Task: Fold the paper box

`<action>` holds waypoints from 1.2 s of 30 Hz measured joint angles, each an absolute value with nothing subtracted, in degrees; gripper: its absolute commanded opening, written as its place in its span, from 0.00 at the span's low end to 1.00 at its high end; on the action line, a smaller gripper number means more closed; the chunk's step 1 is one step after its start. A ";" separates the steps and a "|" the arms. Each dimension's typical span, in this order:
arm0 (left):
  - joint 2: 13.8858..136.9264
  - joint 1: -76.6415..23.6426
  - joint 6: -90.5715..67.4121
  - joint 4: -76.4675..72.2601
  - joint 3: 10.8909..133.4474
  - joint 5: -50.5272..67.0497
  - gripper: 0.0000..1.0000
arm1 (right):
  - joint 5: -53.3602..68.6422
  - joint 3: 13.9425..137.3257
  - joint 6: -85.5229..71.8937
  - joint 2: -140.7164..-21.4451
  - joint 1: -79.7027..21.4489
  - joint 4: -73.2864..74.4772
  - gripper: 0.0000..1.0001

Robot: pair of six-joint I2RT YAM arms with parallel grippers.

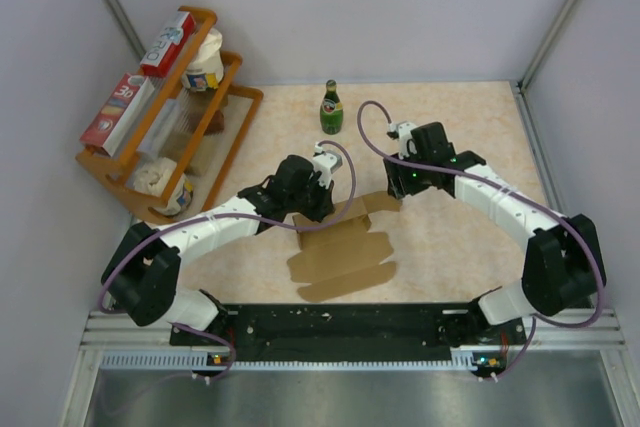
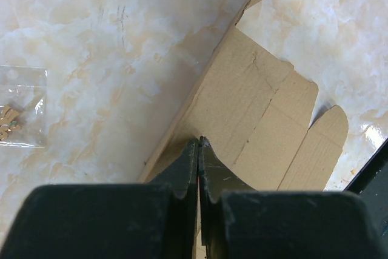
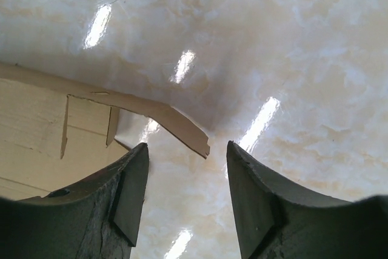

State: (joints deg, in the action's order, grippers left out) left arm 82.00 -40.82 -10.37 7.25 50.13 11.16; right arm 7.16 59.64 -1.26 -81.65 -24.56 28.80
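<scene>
desk (image 1: 440,247): glossy beige marble | walls (image 1: 350,7): plain grey | box (image 1: 345,257): brown, centre | left pincer (image 2: 199,142): shut at box panel | right pincer (image 3: 188,150): spread beside flap | rack (image 1: 248,92): upper left

The paper box (image 1: 345,247) lies mid-table — bottle (image 1: 331,109) behind, rack (image 1: 240,142) left.

The left arm (image 1: 250,212) hides the paper box (image 1: 345,252) at its eleven-o'clock corner; the clear bag (image 2: 24,106) holds something too small to tell.
</scene>
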 measured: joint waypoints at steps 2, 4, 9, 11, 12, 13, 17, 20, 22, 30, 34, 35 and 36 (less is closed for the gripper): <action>82.00 -40.82 -10.37 7.27 50.13 11.14 0.00 | 8.05 60.49 0.45 -83.42 -24.56 28.84 0.51; 82.00 -40.82 -10.37 7.27 50.13 11.16 0.00 | 8.80 60.93 1.65 -84.68 -24.56 28.99 0.49; 82.00 -40.82 -10.37 7.27 50.13 11.16 0.00 | 9.80 62.11 3.90 -87.50 -24.56 29.15 0.43; 82.00 -40.82 -10.37 7.29 50.13 11.14 0.00 | 9.96 62.35 4.45 -88.29 -24.56 29.23 0.41; 82.00 -40.82 -10.37 7.29 50.13 11.14 0.00 | 10.04 62.35 4.58 -88.60 -24.56 29.23 0.40; 82.00 -40.82 -10.37 7.29 50.13 11.14 0.00 | 10.15 62.35 4.78 -88.77 -24.56 29.28 0.38; 82.00 -40.82 -10.37 7.29 50.13 11.14 0.00 | 10.72 62.35 4.95 -89.03 -24.56 29.36 0.34; 82.00 -40.82 -10.37 7.27 50.13 11.14 0.00 | 10.90 62.35 4.67 -89.03 -24.56 29.50 0.30; 81.97 -40.82 -10.37 7.27 50.13 11.14 0.00 | 11.31 62.35 4.25 -89.03 -24.56 29.76 0.27; 81.91 -40.82 -10.37 7.27 50.13 11.14 0.00 | 12.67 62.35 2.28 -89.01 -24.56 31.16 0.16; 81.89 -40.82 -10.39 7.27 50.13 11.14 0.00 | 13.28 62.35 0.80 -88.95 -24.56 31.59 0.11; 81.89 -40.82 -10.39 7.27 50.13 11.14 0.00 | 13.54 62.35 0.16 -88.90 -24.56 31.79 0.10; 81.89 -40.82 -10.39 7.27 50.13 11.16 0.00 | 13.72 62.35 -0.23 -88.88 -24.56 31.97 0.07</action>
